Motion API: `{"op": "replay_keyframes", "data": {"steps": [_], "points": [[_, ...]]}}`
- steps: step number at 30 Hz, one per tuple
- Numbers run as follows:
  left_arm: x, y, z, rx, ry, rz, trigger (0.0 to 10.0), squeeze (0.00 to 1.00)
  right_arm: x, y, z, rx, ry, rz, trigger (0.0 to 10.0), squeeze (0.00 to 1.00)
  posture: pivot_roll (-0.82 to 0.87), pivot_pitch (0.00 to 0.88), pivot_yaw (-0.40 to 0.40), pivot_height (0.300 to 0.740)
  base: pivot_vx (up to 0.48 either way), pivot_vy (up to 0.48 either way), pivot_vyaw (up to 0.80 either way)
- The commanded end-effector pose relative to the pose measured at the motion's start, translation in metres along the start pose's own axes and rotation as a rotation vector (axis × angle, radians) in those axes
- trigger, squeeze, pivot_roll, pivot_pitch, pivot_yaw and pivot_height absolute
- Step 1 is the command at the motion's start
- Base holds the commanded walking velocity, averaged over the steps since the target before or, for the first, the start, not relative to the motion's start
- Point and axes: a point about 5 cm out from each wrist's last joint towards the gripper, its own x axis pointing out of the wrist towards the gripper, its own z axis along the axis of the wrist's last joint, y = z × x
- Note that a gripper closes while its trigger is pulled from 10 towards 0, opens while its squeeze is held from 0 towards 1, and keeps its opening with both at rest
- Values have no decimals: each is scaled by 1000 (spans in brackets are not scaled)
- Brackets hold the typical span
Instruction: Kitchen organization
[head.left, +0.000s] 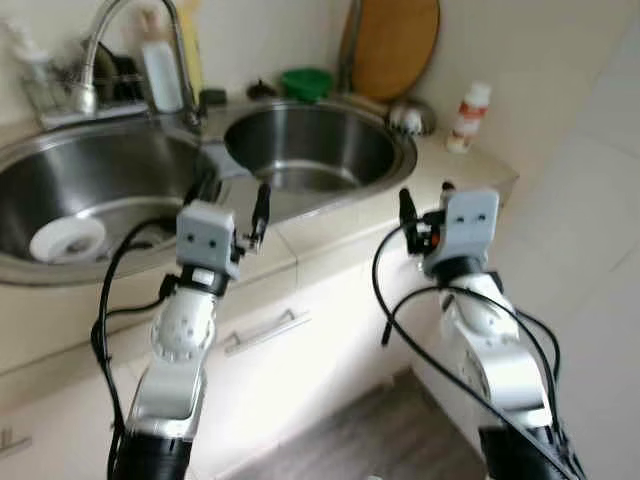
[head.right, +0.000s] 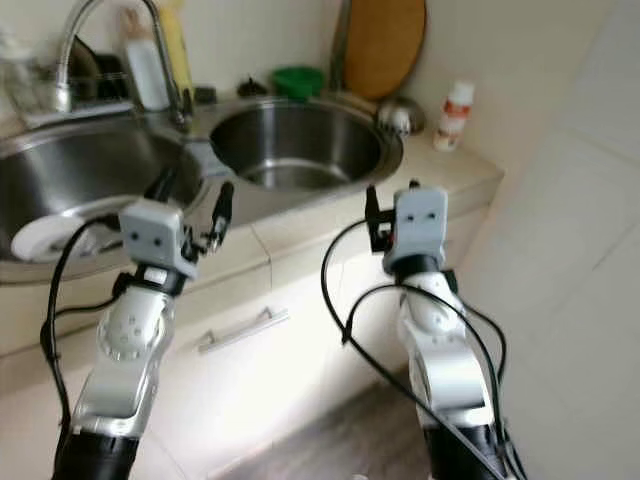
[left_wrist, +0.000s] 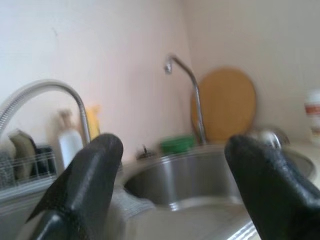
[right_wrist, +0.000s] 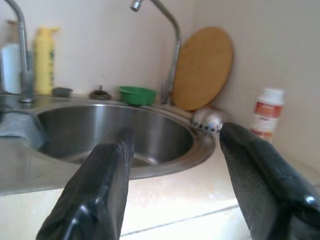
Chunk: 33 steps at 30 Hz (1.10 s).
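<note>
Both arms sit closest to my view, raised before the counter edge: left gripper (head.left: 232, 210) at the rim of the left basin (head.left: 60, 175), right gripper (head.left: 425, 210) beside the right basin (head.left: 310, 150). Each has its fingers spread wide, holding nothing. I judge this an approach step — no item is selected yet. Candidates: a white plate (head.left: 66, 240) lying in the left basin, a green bowl (head.left: 306, 82) behind the right basin, a small bottle (head.left: 468, 116) on the counter corner near the cutting board (head.left: 395, 45). Next move calls for turning right, away from the sink.
</note>
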Motion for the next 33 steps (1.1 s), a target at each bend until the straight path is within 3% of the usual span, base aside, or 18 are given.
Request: {"op": "replay_keyframes", "data": {"steps": [1,8,29,33], "points": [[3,-6,2,-6,-11,-26,10000,0,-1,-6,-2,-10,9,-22,10000,0,-35,0,-77,740,0,0,-800],[3,-6,2,-11,-7,-26,10000,0,-1,-6,-3,-9,12,-24,10000,0,-35,0,-77,740,0,0,-800],[3,-7,1,-21,-7,-30,10000,0,-6,-13,-2,-25,7,-69,10000,0,-44,0,-78,740,0,0,-38],[3,-7,1,-21,-8,-30,10000,0,-9,-13,-4,-29,13,-69,10000,0,-48,0,-75,740,-294,0,0]]}}
